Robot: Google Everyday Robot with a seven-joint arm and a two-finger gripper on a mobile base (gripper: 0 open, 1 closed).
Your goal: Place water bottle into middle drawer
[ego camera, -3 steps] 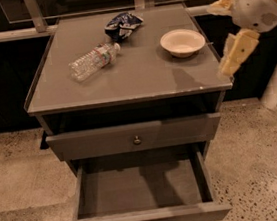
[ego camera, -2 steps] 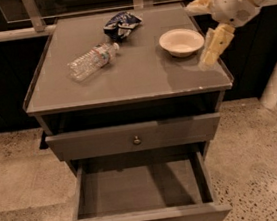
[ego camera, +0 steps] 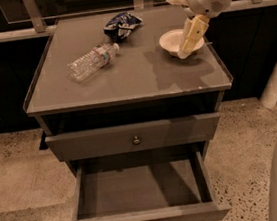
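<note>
Hand [ego camera: 175, 26], fingers spread and holding nothing, is pictured over the cream bowl [ego camera: 169, 40] at the right rear of the counter [ego camera: 140, 84]. Well to its left, the water bottle [ego camera: 93, 61] is seen lying on its side, long axis slanted, cap turned back-right toward the hand. A reach leftward is judged necessary. Below, the middle drawer [ego camera: 138, 190] is shown pulled open.

The flat grey cabinet top [ego camera: 140, 79] carries a clear ribbed plastic water bottle [ego camera: 93, 61] on its side at ten o'clock, a blue and white foil snack bag [ego camera: 122, 25] at twelve, and a round cream bowl [ego camera: 170, 41] at two, where the gripper [ego camera: 175, 27] hangs, fingers spread.
</note>
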